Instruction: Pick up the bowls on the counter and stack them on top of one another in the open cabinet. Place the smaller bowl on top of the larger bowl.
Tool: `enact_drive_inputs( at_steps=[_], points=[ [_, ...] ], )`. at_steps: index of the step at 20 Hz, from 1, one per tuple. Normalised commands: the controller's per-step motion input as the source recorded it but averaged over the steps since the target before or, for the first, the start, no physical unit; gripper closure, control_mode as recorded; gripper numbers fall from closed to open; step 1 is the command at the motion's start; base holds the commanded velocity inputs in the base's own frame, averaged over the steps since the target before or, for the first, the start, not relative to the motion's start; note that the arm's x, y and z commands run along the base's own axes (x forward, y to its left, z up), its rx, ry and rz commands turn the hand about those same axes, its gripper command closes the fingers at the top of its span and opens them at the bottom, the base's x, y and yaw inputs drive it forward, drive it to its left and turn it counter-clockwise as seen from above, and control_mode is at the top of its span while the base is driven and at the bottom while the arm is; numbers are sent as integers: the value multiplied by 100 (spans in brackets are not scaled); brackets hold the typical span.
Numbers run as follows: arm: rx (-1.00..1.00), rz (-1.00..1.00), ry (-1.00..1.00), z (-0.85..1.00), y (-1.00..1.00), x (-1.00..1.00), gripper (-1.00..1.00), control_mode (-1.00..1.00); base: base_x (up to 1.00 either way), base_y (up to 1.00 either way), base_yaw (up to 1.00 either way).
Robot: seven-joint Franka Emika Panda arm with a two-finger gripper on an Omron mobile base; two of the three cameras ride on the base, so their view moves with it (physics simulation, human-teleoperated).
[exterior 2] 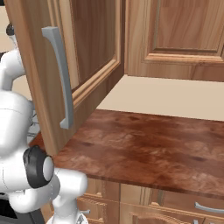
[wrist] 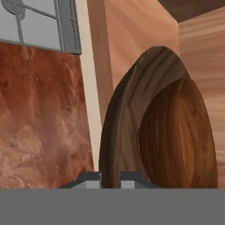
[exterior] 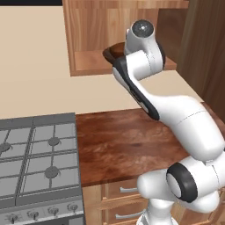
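Here the arm reaches up from the counter into the open cabinet, its wrist right at the shelf. The large bowl is held in the gripper at that shelf; from the left base camera only its dark rim peeks out just left of the wrist. The small bowl sits inside the large one, toward the cabinet's back panel. The gripper holds the large bowl's rim, its two fingertips showing a narrow gap with the rim between them. The stove stands beside the counter, left of it. The cabinet door is swung out over the counter.
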Motion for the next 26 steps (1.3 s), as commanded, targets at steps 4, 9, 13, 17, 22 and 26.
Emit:
enact_drive_inputs(
  at_steps=[4,9,13,17,22,26],
  points=[
    [0,3,5,10,-1,24,100,-100,0,0,0],
    [0,3,4,3,-1,24,100,-100,0,0,0],
    [0,0,3,0,-3,18,100,-100,0,0,0],
    [1,0,3,-3,-5,12,100,-100,0,0,0],
    [2,0,1,-8,-5,15,100,-100,0,0,0],
    [2,0,1,-12,-4,15,100,-100,0,0,0]
  ],
)
